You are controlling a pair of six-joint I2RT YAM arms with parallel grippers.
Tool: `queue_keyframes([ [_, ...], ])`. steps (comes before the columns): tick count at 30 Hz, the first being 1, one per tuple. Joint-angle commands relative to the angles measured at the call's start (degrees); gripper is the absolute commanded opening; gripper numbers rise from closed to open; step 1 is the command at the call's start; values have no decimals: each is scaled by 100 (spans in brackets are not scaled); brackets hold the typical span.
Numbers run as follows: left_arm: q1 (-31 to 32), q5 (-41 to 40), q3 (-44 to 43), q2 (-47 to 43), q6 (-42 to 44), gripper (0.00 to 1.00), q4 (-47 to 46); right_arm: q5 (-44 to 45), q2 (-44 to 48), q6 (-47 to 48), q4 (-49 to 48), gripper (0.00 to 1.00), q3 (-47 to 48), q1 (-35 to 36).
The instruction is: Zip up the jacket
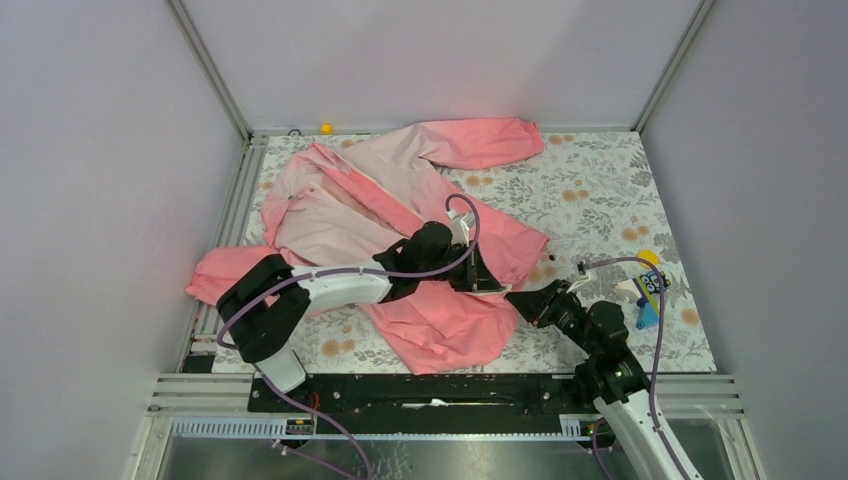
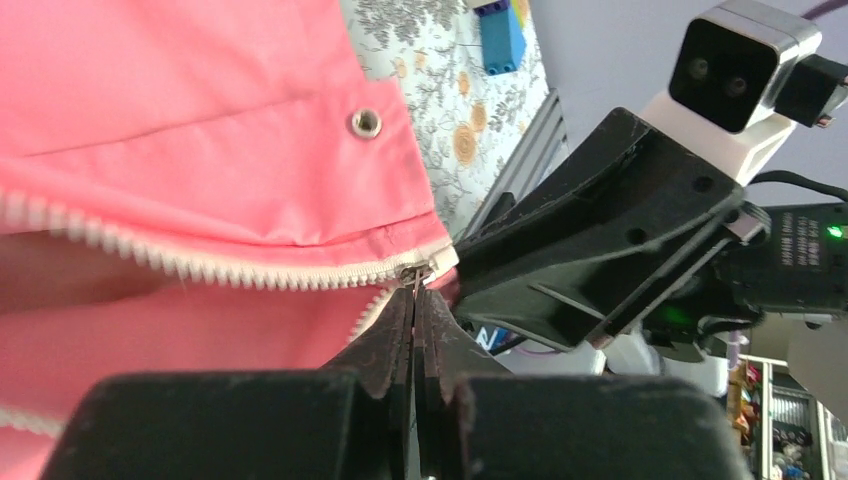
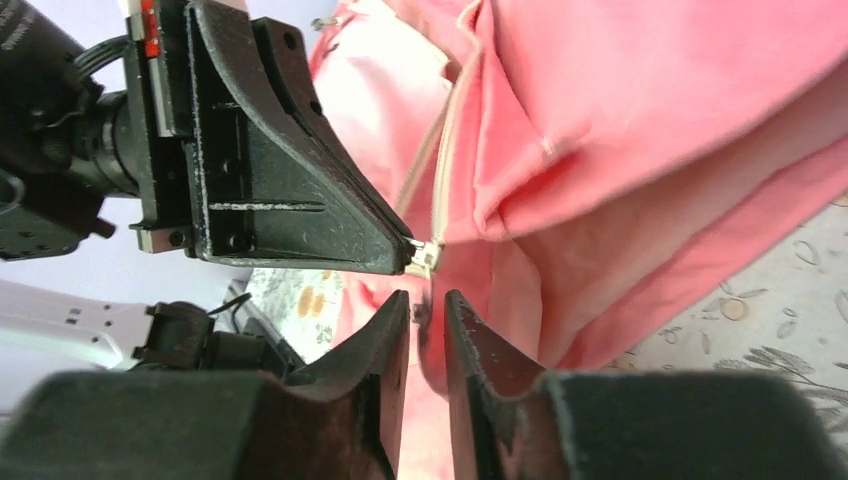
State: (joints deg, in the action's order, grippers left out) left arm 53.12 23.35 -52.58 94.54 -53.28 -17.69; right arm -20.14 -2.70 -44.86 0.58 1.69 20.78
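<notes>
Where we pinch: left gripper (image 2: 415, 298) clamped on zipper pull (image 2: 412, 272)
Right gripper (image 3: 427, 300): fingers slightly apart beside jacket (image 1: 440, 325) hem

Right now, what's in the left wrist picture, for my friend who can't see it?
The left claw pinches the zipper pull at the edge of the pink jacket, whose white zipper lies open. The right claw sits beside it.
</notes>
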Motion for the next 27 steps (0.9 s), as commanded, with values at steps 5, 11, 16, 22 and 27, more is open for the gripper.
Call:
queue_keyframes([
  [5,-46,-439,-381,155,298,0,358,374,-1608,357,702,48,658,-55],
  [11,-42,-633,-664,248,565,0,713,485,-3063,843,869,72,1622,-67],
  [16,-46,-635,-729,304,678,0,855,428,-3379,916,1259,78,2107,-63],
  [22,-31,-543,-691,354,661,0,817,-294,-4280,215,1534,80,2651,-762],
  [27,20,-556,-607,335,624,0,766,-1155,-4842,-919,982,68,2472,-1469],
])
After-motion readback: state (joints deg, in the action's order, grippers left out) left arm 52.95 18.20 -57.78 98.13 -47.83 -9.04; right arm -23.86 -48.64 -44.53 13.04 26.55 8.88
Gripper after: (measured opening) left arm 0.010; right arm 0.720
